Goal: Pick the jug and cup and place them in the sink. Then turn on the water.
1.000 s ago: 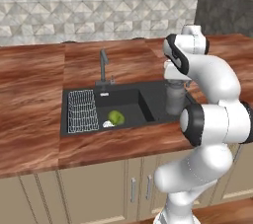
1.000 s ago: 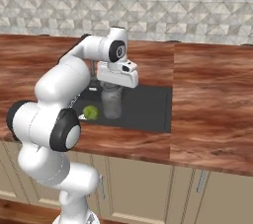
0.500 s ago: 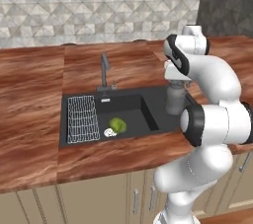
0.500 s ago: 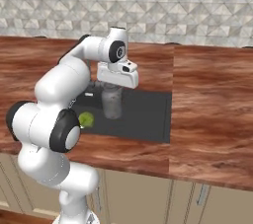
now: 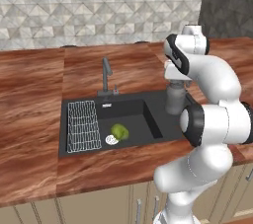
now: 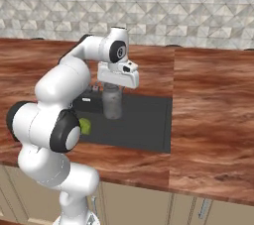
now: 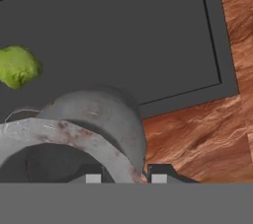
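Right now the step in hand looks like carrying the jug (image 6: 112, 102) to the sink (image 5: 150, 100): the claw (image 6: 117, 77) is pinching the jug by its flared rim from above, one finger inside the neck and one outside as the hand view suggests, and the grey can hangs upright under the hand. From the right base view it sits over the dark basin; from the left base view it appears near the basin's right edge, so whether it is fully over the recess or partly over the rim I cannot settle. It seems lifted, not resting, though the gap beneath it is hard to read. A yellow-green lump (image 5: 119, 131) lies on the basin floor beside the white wire rack (image 5: 82, 125); its rounded shape suggests the fruit more than the cup, but I cannot be sure. The faucet (image 5: 105, 73) stands at the back rim with no stream running. Next, I judge, the jug should be moved inward over open basin floor, lowered until it stands, and only then released, keeping clear of the fruit and the wooden desk (image 5: 29, 94).
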